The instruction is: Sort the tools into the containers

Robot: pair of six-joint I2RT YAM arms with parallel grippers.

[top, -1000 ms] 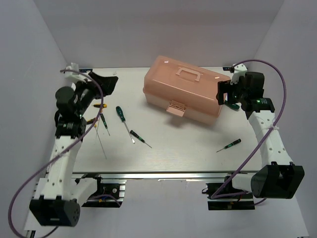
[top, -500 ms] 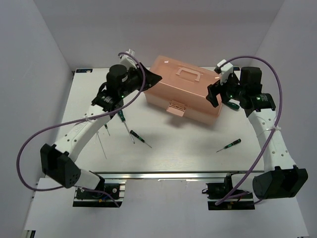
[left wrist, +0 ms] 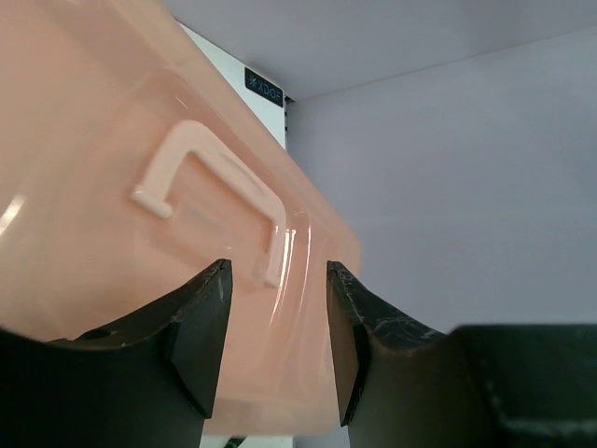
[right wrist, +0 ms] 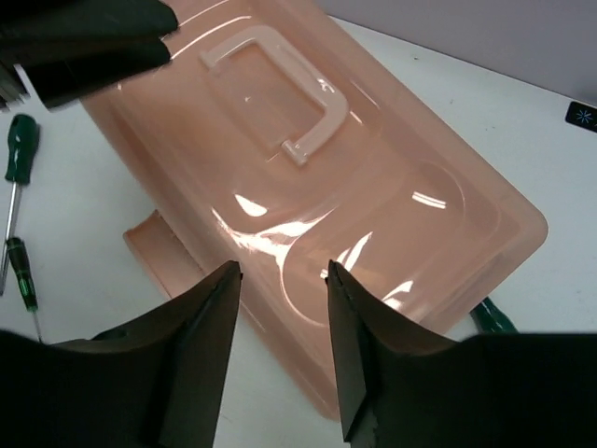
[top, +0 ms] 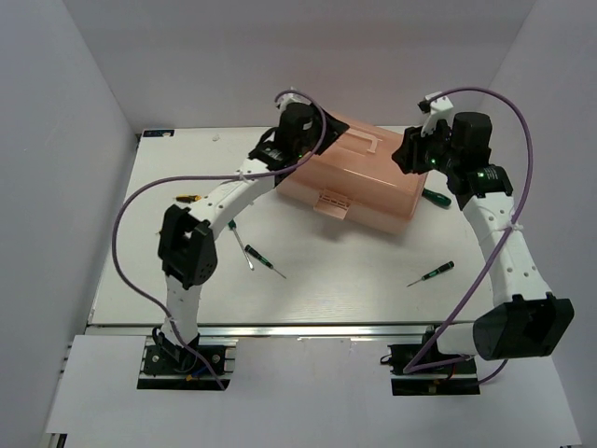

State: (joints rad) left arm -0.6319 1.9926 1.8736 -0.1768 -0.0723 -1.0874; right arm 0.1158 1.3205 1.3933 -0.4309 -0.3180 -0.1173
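Observation:
The salmon-pink toolbox (top: 359,191) lies shut on the table, with its lid handle (top: 364,140) on top and its latch (top: 331,203) facing front. My left gripper (top: 317,129) is open and empty over the left end of the lid; in its wrist view (left wrist: 278,280) the lid handle (left wrist: 215,177) lies just ahead. My right gripper (top: 410,154) is open and empty above the box's right end (right wrist: 283,275). Green-handled screwdrivers lie loose on the table (top: 265,261), (top: 430,273), (top: 436,197). A yellow-handled one (top: 187,198) lies at the left.
Another green screwdriver (top: 238,238) lies partly under my left arm. The right wrist view shows two green screwdrivers (right wrist: 20,149), (right wrist: 19,271) left of the box, a green handle (right wrist: 490,317) behind its right end, and my left gripper (right wrist: 84,37). White walls enclose the table.
My left arm has swung from the table's left side to over the toolbox lid. My right gripper has risen and moved inward over the box's right end. The screwdrivers and the box have not moved.

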